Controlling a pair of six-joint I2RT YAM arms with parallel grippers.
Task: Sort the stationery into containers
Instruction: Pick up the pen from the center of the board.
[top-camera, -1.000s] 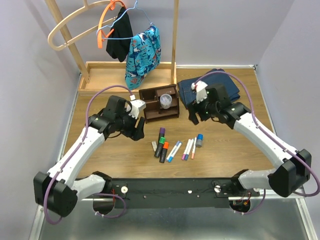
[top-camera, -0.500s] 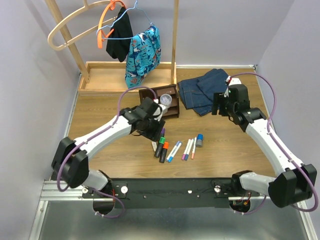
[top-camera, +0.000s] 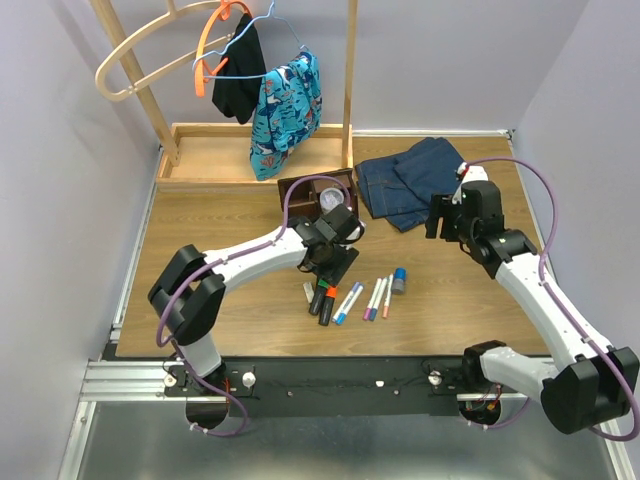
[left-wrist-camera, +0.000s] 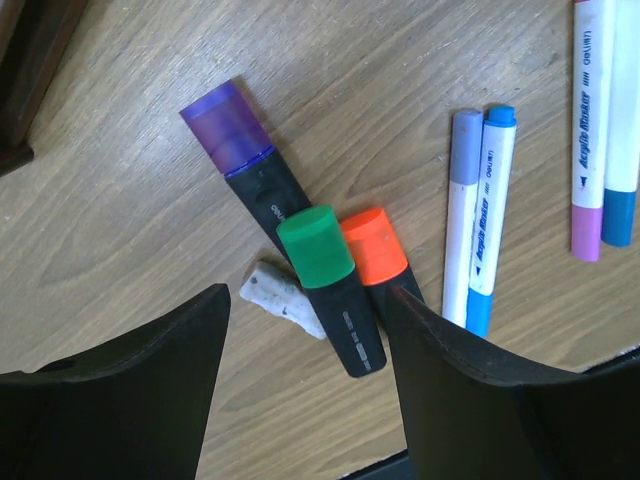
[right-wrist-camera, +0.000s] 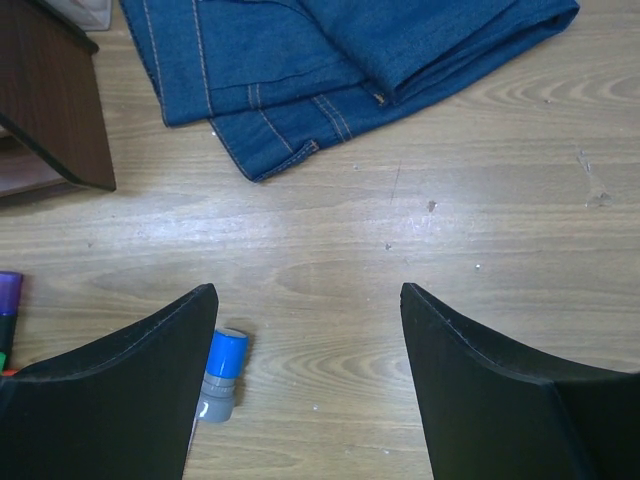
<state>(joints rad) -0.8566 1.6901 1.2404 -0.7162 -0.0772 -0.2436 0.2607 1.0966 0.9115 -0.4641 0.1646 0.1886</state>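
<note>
Hands: left hand (left-wrist-camera: 307, 292) brought across from beside the organiser (top-camera: 318, 195), now spread open, nothing held, green marker (left-wrist-camera: 315, 248) directly beneath, between its fingers; right hand (right-wrist-camera: 310, 290) pulled back, open, empty. Marker pickup judged next.

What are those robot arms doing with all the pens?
They are tidying stationery into the brown organiser. The left gripper hovers open over the markers and the eraser, holding nothing yet. The right gripper is open too, above bare table between the jeans and the bottle. The tub already sits in the organiser; the pens lie on the table.
</note>
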